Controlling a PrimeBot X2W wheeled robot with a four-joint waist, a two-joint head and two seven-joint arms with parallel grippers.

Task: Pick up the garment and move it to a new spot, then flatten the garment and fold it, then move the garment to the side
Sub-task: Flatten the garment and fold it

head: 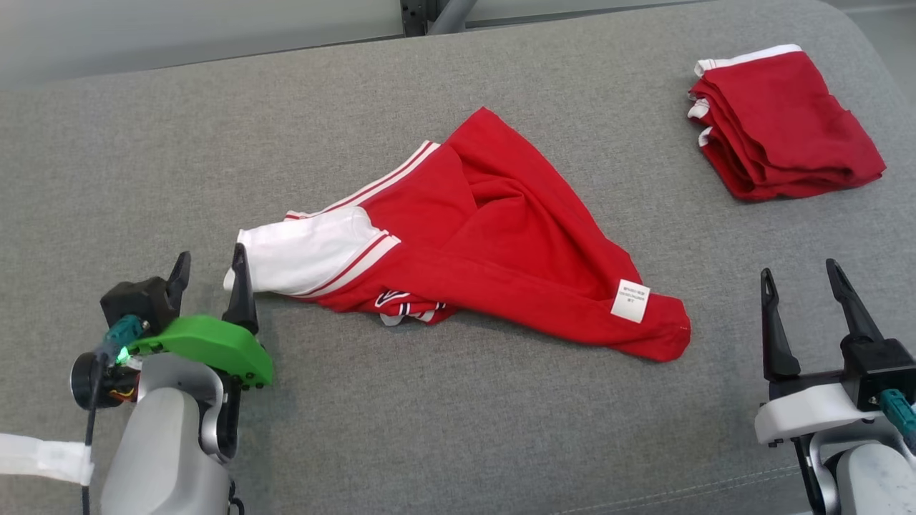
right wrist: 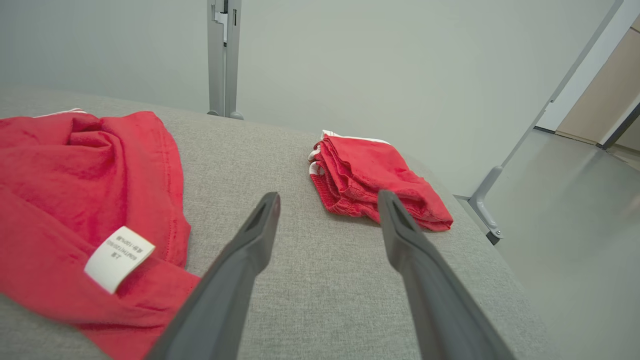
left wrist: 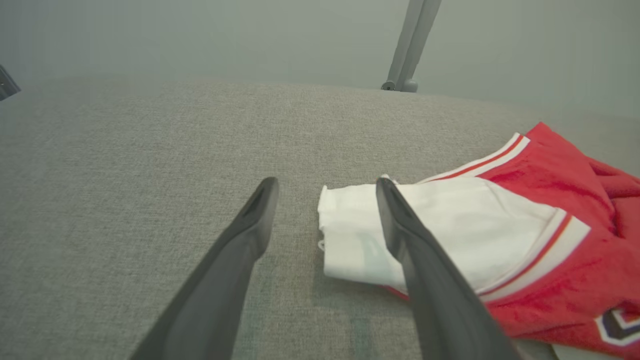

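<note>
At the white-sleeve end of the red jersey (head: 501, 236), the left gripper (head: 211, 254) stands with its two dark fingers spread wide and nothing between them. One finger is right against the edge of the white sleeve (head: 300, 254); the other is on the side away from the jersey, over bare cloth. In the left wrist view the left gripper (left wrist: 326, 182) frames the sleeve's cuff edge, with one finger crossing in front of the white sleeve (left wrist: 450, 220) — whether it touches the cloth I cannot tell. A green cover (head: 207, 347) sits on that wrist, just behind the fingers.

Off the jersey's opposite end, past the hem, the right gripper (head: 799, 268) is also spread wide and empty, clear of the cloth. In the right wrist view the right gripper (right wrist: 328, 195) points over bare upholstery beside the jersey's hem.

The jersey lies crumpled, not flat, in the middle of the grey cushion (head: 458, 415) — red body bunched in folds, striped trim along the sleeve seam, and a white care label (head: 630, 300) turned up near the hem. Well beyond the jersey's hem end, toward the cushion's far corner, lies a folded red garment (head: 783, 121) with white edging. Behind the jersey, past the cushion's far edge, a grey metal post (right wrist: 224, 55) rises against a pale wall.
</note>
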